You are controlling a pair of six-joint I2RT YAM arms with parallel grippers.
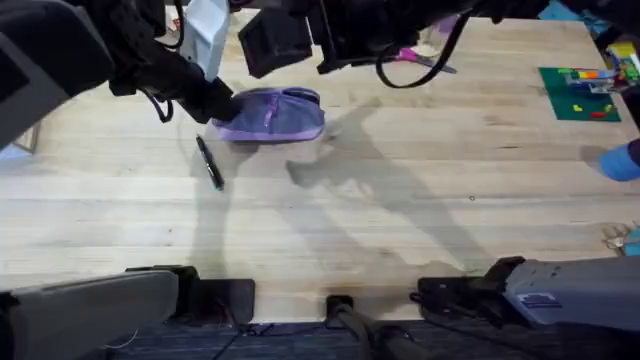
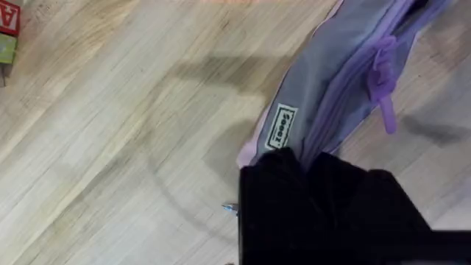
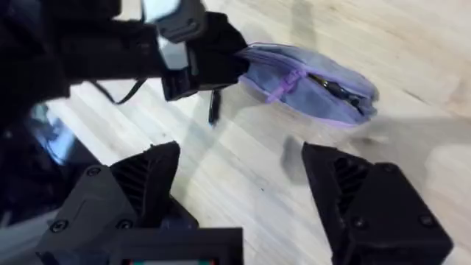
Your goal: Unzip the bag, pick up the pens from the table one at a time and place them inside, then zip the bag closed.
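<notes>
the soft lavender fabric pouch with a grey side panel lies near the counter's far edge, left of middle, limp and light, likely to bunch unless pinned. the left tool seems pressed together on its end, best held there. the right tool hangs spread above; the thin black stick pen lies just beside the pouch.

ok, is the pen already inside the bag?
No, the pen lies on the table just in front of the bag.
</notes>
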